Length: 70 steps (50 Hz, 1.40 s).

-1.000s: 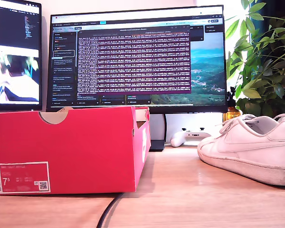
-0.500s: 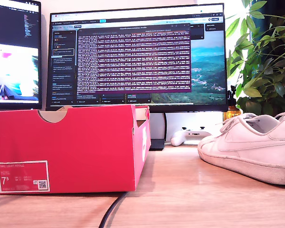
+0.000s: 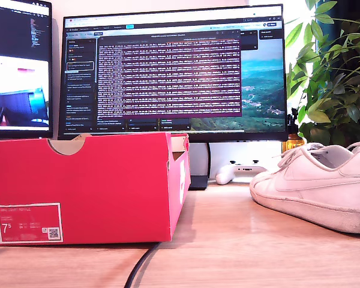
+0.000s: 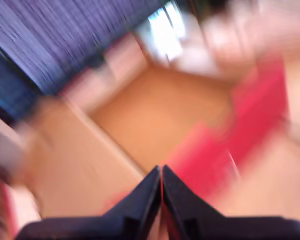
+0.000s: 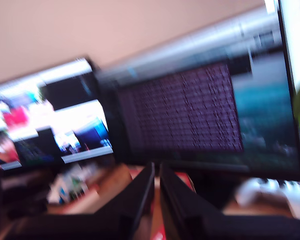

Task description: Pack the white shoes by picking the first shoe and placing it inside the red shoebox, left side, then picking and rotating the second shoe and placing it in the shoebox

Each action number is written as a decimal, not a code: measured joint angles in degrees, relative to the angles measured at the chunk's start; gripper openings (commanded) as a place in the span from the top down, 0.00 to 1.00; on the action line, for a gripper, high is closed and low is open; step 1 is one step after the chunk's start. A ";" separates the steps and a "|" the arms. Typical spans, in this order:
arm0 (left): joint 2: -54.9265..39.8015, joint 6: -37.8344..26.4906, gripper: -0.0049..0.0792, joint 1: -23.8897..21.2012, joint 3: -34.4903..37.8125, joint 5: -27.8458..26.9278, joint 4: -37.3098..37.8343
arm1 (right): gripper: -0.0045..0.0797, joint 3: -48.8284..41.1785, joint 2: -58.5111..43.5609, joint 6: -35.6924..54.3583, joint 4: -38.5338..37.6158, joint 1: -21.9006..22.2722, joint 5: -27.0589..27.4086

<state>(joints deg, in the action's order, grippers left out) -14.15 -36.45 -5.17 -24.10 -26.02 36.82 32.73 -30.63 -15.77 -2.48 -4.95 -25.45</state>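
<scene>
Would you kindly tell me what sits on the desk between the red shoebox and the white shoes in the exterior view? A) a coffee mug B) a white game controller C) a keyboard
B: a white game controller lies beneath the monitor, between the red shoebox and the white shoes.

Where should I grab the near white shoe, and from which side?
Judging from the exterior view, take the white shoe at its open collar rim, from above: it sits upright on its sole, the opening facing up. A second shoe sits close behind, so a side approach looks cramped.
</scene>
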 measured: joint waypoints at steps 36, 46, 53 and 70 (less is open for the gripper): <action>-29.51 -11.56 0.97 -14.53 0.00 25.81 -8.68 | 0.95 22.67 -30.82 5.38 26.73 -0.39 0.50; -36.09 -11.56 0.97 -14.71 0.00 29.62 -14.84 | 0.95 22.67 -30.88 5.42 32.44 -1.20 0.52; -38.29 -11.56 0.97 -14.71 0.00 30.21 -18.64 | 0.95 22.67 -30.95 5.42 37.16 -1.99 1.11; -39.60 -11.54 0.97 -14.71 0.00 28.30 -21.24 | 0.80 22.67 -34.14 8.35 39.39 -3.26 7.39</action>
<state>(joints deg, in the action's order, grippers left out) -53.76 -47.99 -19.88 -24.10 2.28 15.57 55.40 -64.77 -7.42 36.91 -8.21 -18.06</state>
